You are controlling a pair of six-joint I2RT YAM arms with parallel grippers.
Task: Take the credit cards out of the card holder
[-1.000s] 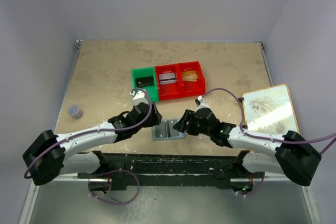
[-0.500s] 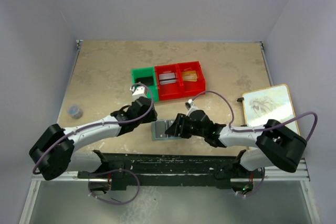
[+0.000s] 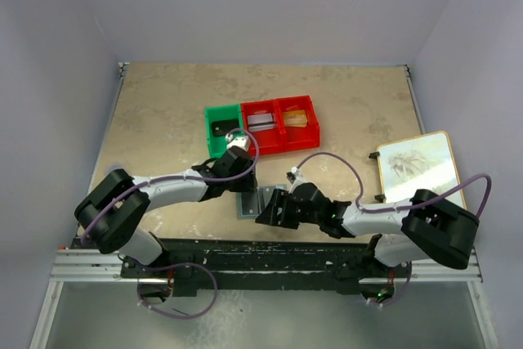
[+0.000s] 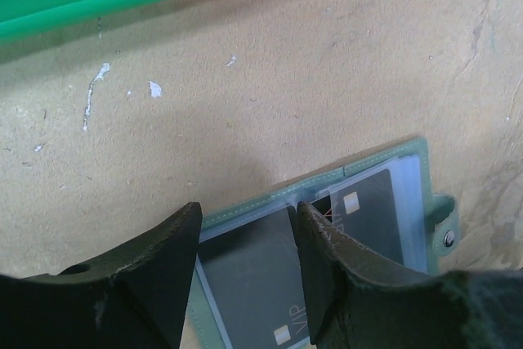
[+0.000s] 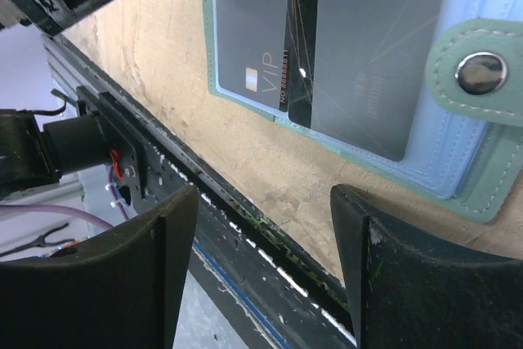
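Under both claws, a beige stone-look table (image 3: pixel 163 112), flecked with white scuffs. Far out to the right of the right claw (image 5: pixel 261 198), a framed picture (image 3: pixel 421 167) lying flat. Beyond the left claw (image 4: pixel 245 214), a red bin (image 3: pixel 282 145) with two compartments, butted against a smaller green bin (image 3: pixel 209 124). Just on the near side of the right claw, a black rail (image 5: pixel 163 173) along the table's edge.

Left claw: spread, tips pointed down at the far edge of the card holder (image 5: pixel 490 6); cannot tell whether touching. Right claw: spread too, low over the table's near edge, pinching nothing. From above, covers the near part of the holder with its black body.

Between the two claws, right below the left one and just ahead of the right one, the card holder itself: open and flat, pale blue inside, green-blue stitched border, clear sleeves. At its outer edge, beside the right claw, a rounded tab (image 5: pixel 480 71) with a metal snap.

In the red bin's compartment nearer the left claw, a flat grey piece (image 3: pixel 261 123); in the other, a flat amber piece (image 3: pixel 298 118). In the green bin, something small and dark (image 3: pixel 219 128). In the holder's sleeves, a grey card marked VIP (image 5: pixel 249 30) under the left claw's tips, and a second grey card (image 5: pixel 368 46) beside it, toward the tab.
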